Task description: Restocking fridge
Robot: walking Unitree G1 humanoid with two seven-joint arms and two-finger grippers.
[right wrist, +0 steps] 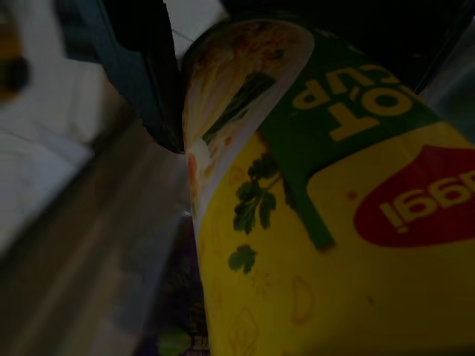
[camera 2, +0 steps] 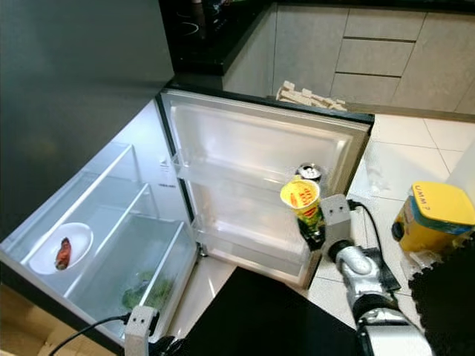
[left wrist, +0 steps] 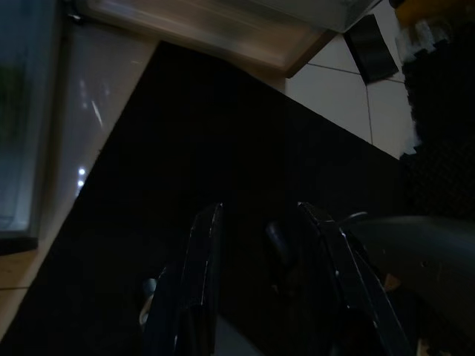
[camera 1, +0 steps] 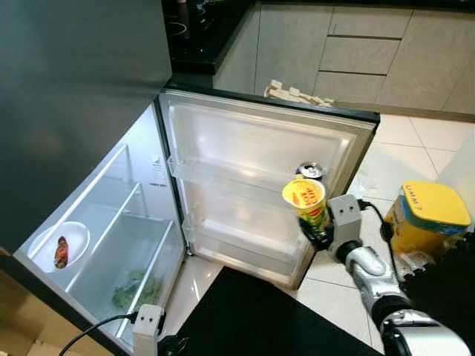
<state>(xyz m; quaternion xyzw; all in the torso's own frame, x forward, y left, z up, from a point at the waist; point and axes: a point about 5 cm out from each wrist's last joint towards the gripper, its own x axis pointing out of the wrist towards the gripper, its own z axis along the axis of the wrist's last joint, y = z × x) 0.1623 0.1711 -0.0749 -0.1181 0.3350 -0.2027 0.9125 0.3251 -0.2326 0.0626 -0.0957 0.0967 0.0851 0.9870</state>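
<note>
Holding noodle cup [camera 1: 306,202] in my right claw [camera 1: 320,236], clamped on lower body, just before open fridge door [camera 1: 260,148] shelf beside can [camera 1: 310,170]. Cup likely light, thin-walled, crushable; grip low, gently. Left claw [left wrist: 260,285] idle, parted.

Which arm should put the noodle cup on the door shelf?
Right. The right claw already holds the noodle cup beside the door shelf by the can; the left claw hangs low over the dark mat.

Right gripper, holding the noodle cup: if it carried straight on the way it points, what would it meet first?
Probably the open fridge door: the right gripper holds the noodle cup just before its upper shelf, near the can. Depth is unclear.
</note>
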